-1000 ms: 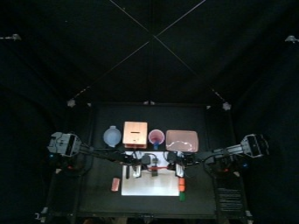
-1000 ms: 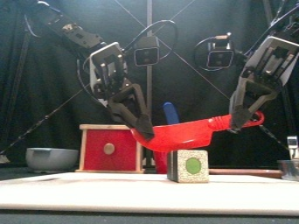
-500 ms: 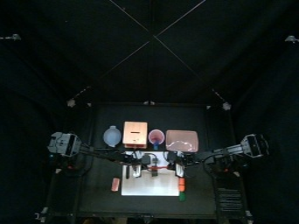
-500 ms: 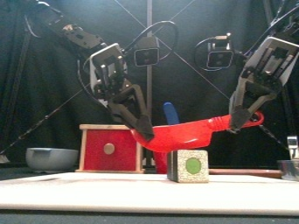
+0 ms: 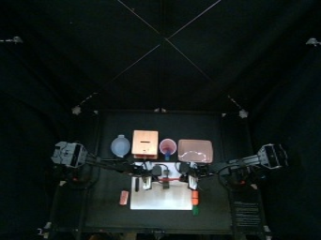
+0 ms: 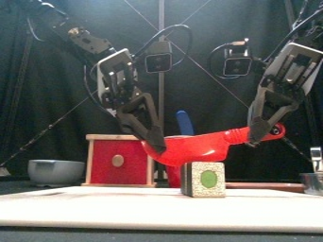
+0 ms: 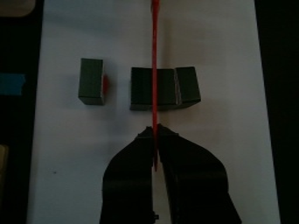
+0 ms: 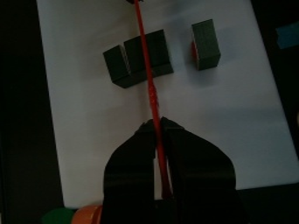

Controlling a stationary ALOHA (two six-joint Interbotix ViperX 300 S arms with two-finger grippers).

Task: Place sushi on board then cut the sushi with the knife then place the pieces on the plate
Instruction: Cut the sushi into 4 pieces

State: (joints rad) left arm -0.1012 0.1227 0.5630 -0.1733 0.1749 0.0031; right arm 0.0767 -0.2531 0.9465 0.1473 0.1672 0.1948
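Because the top view shows little detail, it gives only the layout. The left gripper (image 5: 148, 174) and right gripper (image 5: 189, 174) are apart over the back of the white cutting board (image 5: 163, 201), and the pink tray (image 5: 194, 148) lies behind it, well apart.

In the front view, the red knife (image 6: 195, 146) spans between the two grippers, one clamped on each end. It sags low over the sushi roll (image 6: 205, 177), which stands on the board. I cannot tell whether the blade's edge touches the roll's top or hangs just above it.

In the left wrist view, the jaws are pressed together on the knife (image 7: 153, 52). The blade crosses the main block of the roll (image 7: 163, 88), and a cut slice (image 7: 91, 81) lies apart to one side.

In the right wrist view, these jaws also pinch the knife (image 8: 145, 52) tight by its handle. It runs slantwise over the block (image 8: 138, 59), with the slice (image 8: 205, 44) beside it.

The step in hand looks like a further cut. To do it well, both arms should come down together and level, with the blade square to the roll and on a seam between blocks. Uneven pressure would likely tip or push the block rather than part it.
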